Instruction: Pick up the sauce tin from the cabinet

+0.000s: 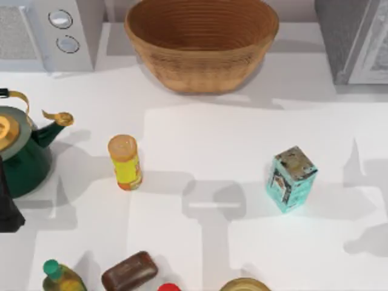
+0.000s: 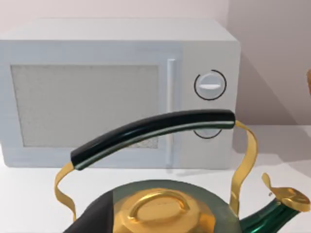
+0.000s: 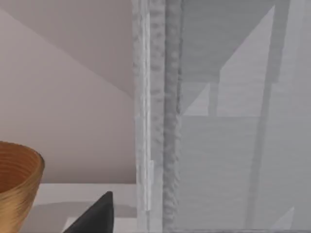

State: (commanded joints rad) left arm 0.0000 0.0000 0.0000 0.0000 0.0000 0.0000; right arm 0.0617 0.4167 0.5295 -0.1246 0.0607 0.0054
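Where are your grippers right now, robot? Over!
Right gripper close up at the cabinet front. Left gripper parked by the green kettle, table's left. Woven basket beside the cabinet, not in the way.

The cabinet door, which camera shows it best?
The right wrist view: the cabinet is close up there, with its paler door panel and frame edge running top to bottom. The top view catches just a corner of the cabinet at the far right. The left wrist view faces the microwave instead.
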